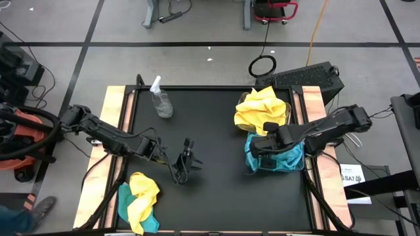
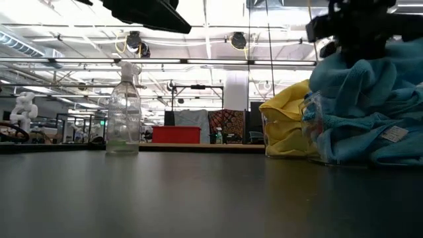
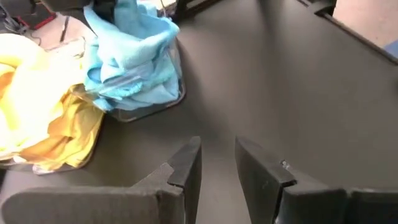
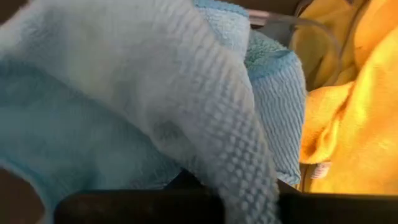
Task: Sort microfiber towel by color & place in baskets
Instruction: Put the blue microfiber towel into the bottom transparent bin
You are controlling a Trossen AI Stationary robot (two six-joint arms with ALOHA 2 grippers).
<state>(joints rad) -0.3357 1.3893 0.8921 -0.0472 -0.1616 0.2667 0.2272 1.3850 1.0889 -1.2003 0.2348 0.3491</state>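
Hanging over the middle of the bench [image 1: 216,190], the left gripper [image 1: 187,160] holds nothing; its fingers [image 3: 186,165] stand a narrow way apart above the bare dark mat, as the left wrist view shows. The left arm reaches in from the left edge of the bench.

The right gripper [image 1: 257,145] sits over the teal basket [image 1: 275,160] on the right side of the bench, pressed down among the teal towels [image 1: 292,157]. Its fingers are buried in the cloth and shut; whether a fold of towel is caught between them cannot be told. In the right wrist view a teal towel [image 4: 155,106] drapes right over the camera, with yellow cloth [image 4: 354,118] just beside it.

Two clear baskets stand touching or nearly so on the right side. The farther one [image 2: 281,142] is heaped with yellow towels [image 1: 261,108] that spill over its rim; the nearer one holds the teal towels, which also bulge above its wall. In the low view the teal heap [image 2: 370,112] rises beside the yellow heap [image 2: 287,125].

At the near left corner of the bench lies an unsorted pile [image 1: 139,200]: a yellow towel on top with teal cloth showing under and beside it, well apart from both baskets.

A clear spray bottle [image 1: 160,98] stands upright at the far left part of the bench
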